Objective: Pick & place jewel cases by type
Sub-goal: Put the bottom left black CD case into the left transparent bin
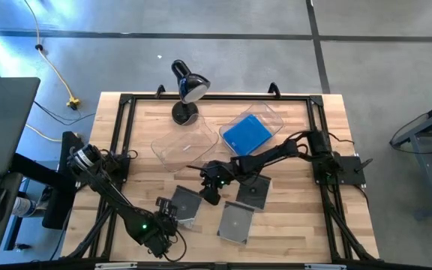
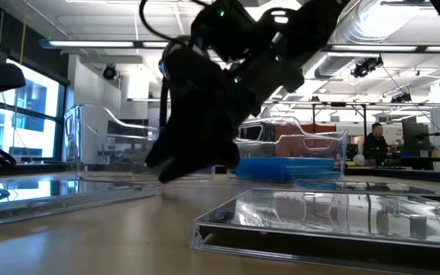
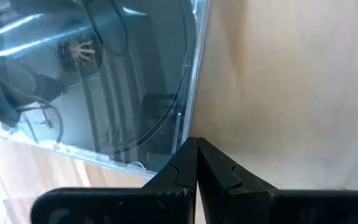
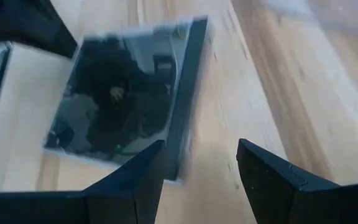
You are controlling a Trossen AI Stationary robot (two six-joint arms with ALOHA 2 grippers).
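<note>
Three dark grey/clear jewel cases lie flat on the wooden table: one at the near left [image 1: 184,203], one near the middle [image 1: 253,193], one nearer the front [image 1: 236,223]. Blue jewel cases [image 1: 246,133] lie in the right clear bin. My left gripper [image 1: 167,211] is shut, and its tips [image 3: 195,148] stand at a corner of the left case [image 3: 104,81]. My right gripper [image 1: 211,189] is open and low over the table. Its fingers [image 4: 201,168] hover at the far right corner of the left case. It also shows in the low view [image 2: 178,164]. My left gripper's shut fingertips stand right beside the left case's corner [image 3: 180,153], slanting down at the table. I cannot tell whether they touch the case, which lies flat on the wood.
A second clear bin [image 1: 184,146] stands left of the one with the blue cases. A black desk lamp [image 1: 188,91] stands at the far edge. A black frame runs around the table. Bare wood shows at the near right [image 1: 298,225].
</note>
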